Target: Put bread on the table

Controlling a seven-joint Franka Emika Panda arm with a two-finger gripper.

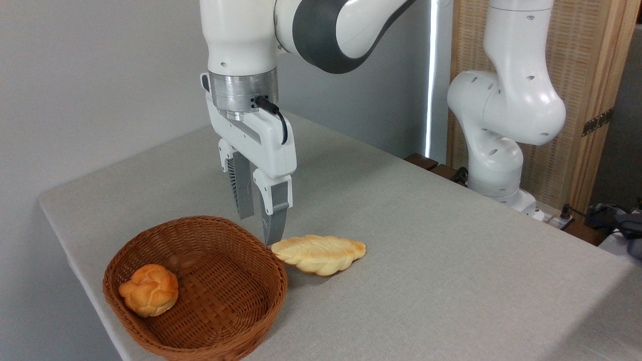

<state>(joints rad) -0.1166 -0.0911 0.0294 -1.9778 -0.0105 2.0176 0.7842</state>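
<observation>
The bread (150,290), a small round golden-orange bun with a knotted top, lies inside the brown wicker basket (235,311) against its left wall. The grey-beige table (426,260) carries the basket at its front left corner. My gripper (257,229) hangs above the basket's back right rim, pointing down, fingers wide apart and holding nothing. It is up and to the right of the bun, well apart from it.
A pale braided leaf-shaped loaf (320,254) lies on the cloth just right of the basket, close under my gripper's fingertips. The arm's white base (496,165) stands at the table's far right edge. A wooden screen stands behind it.
</observation>
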